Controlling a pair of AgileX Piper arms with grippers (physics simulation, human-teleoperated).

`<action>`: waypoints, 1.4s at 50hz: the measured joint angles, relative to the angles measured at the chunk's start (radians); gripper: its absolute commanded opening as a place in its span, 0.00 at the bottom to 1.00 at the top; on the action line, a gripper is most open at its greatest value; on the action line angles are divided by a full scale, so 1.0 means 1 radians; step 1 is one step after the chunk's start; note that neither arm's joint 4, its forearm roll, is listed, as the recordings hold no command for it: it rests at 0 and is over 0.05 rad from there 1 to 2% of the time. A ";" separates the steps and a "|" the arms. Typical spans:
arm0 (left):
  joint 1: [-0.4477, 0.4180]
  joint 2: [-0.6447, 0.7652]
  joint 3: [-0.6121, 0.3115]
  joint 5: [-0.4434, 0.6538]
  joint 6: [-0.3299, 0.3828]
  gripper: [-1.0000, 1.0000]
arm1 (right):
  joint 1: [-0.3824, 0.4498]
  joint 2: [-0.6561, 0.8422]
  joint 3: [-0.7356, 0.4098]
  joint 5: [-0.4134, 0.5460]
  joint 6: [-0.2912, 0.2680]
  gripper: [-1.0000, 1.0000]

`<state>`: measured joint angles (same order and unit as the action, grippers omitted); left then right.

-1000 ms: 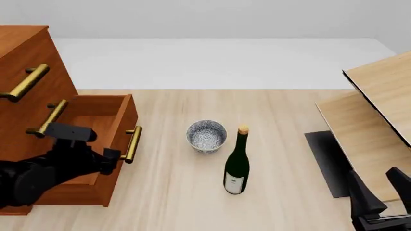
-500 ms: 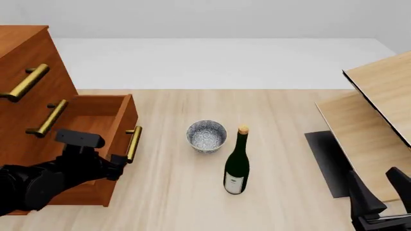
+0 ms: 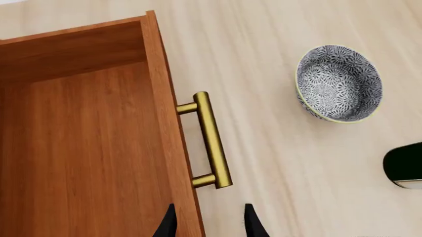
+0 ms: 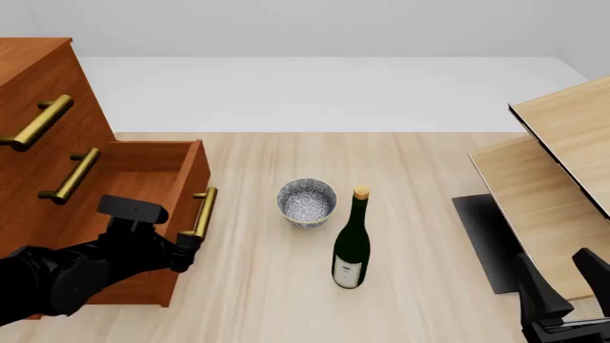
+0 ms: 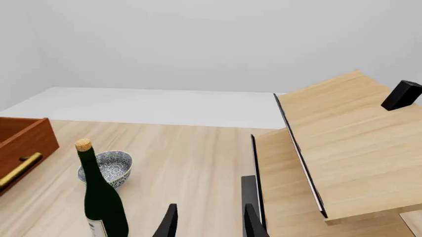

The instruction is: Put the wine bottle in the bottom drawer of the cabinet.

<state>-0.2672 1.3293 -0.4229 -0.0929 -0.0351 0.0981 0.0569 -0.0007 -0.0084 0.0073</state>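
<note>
Beside the bottom drawer [image 4: 143, 214], left pincer [image 3: 207, 222] parted.

A pale wood table [image 4: 419, 164] with fine lengthwise grain fills most of the front view. Beyond its far edge lies a flat white floor [image 4: 324, 93], which meets a plain light-grey wall [image 4: 305, 28] at the top. On the right stands light-wood furniture [image 4: 562, 143] with thin black edges, its slanted panels stacked one above another; a dark mat-like surface [image 4: 486, 243] lies beside its base. The light is soft and even, with only faint shadows on the table. No windows are visible.
</note>
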 measured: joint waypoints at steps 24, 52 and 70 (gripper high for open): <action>-0.071 0.015 -0.018 0.004 -0.017 1.00 | 0.009 -0.001 0.000 0.006 -0.001 1.00; -0.102 -0.036 -0.019 0.055 -0.020 1.00 | 0.016 0.016 0.000 -0.004 0.006 1.00; -0.069 -0.296 -0.077 0.237 0.012 1.00 | 0.022 0.025 0.000 -0.009 0.006 1.00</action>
<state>-0.3360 1.0335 -0.4998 0.1445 -0.0235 0.1204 0.0814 -0.0004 -0.0170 0.0135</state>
